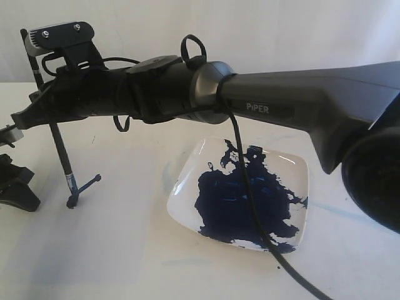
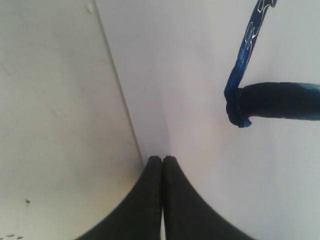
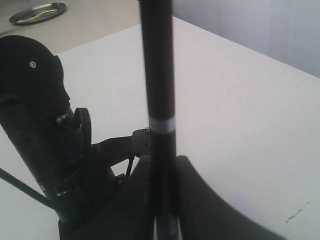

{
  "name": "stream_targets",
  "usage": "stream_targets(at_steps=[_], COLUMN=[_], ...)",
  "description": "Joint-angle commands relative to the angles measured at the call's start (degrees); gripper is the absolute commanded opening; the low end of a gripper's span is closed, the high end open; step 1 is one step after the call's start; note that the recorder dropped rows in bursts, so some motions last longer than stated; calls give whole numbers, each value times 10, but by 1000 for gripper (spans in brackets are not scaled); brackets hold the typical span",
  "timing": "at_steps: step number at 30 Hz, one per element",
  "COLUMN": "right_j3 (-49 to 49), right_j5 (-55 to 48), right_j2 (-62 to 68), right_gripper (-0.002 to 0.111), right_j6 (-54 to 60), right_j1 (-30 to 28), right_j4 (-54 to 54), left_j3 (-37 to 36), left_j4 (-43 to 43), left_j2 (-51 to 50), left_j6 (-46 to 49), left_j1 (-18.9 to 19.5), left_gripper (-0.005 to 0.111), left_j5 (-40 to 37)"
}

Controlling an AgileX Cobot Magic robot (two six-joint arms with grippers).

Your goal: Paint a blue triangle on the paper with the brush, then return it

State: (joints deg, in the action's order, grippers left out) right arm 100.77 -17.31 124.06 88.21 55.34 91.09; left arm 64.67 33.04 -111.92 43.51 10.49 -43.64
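Note:
The brush stands nearly upright at the left, its blue tip pressed on the paper. My right gripper reaches across from the right and is shut on the black handle, just below the silver band. One short dark-blue stroke runs from the tip; no closed blue triangle shows. In the left wrist view that stroke meets the wet tip on the paper. My left gripper is shut on nothing, low at the paper's edge.
A white square dish holding a large dark-blue paint pool sits right of the brush. The right arm's black cable hangs across it. A small metal dish lies far off. The left arm is close beside the right gripper.

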Motion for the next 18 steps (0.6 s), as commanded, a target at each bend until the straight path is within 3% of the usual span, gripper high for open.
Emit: stream_targets(at_steps=[1, 18], right_j3=[-1, -1], right_j5=[0, 3], right_j2=[-6, -6], right_gripper=[0, 0], right_j6=[-33, -65], right_j1=[0, 0], right_j4=[-38, -72], left_j3=[1, 1], left_j4=[3, 3], left_j2=[6, 6], left_j6=[1, 1], left_j1=[1, 1], left_gripper=[0, 0], left_j5=[-12, -13])
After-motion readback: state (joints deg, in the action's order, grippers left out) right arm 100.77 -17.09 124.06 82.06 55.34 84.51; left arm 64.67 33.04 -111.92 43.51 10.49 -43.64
